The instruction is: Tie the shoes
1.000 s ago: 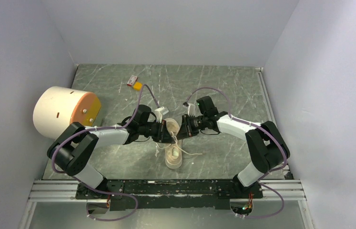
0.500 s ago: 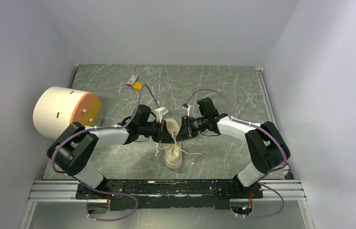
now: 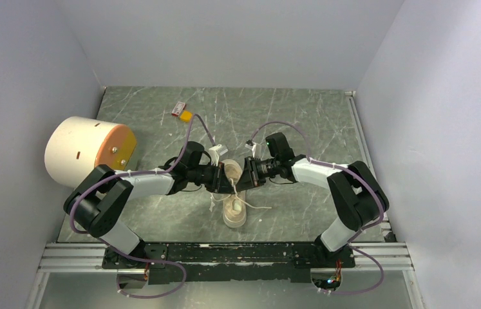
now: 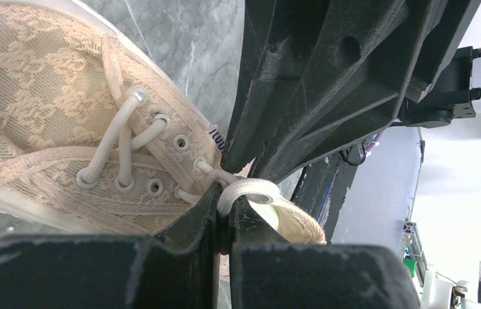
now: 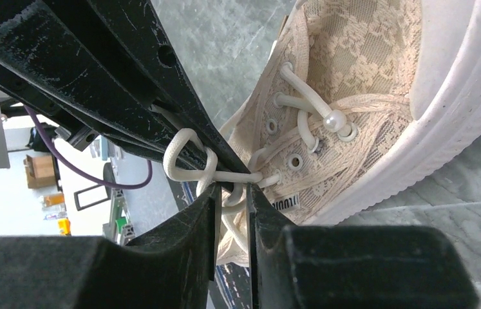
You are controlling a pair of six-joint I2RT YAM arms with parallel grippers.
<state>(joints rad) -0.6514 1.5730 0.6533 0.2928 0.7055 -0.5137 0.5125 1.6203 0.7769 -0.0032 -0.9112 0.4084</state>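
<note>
Shoe: small cream lace-patterned low-top sneaker (image 3: 235, 209), lying on the grey marbled counter (image 3: 302, 116) between the 2 arms.
Laces: thin white laces (image 4: 250, 190), partly threaded through the eyelets, with 1 loop raised above the tongue.
Left end effector (image 4: 223, 215): fingers pressed almost together, pinching that loop.
Right end effector (image 5: 232, 201): fingers a sliver apart, with a lace strand between them, not yet clamped (a second loop stands just beside).
Spacing: both end effectors meet over the shoe; contact between them cannot be told.
</note>
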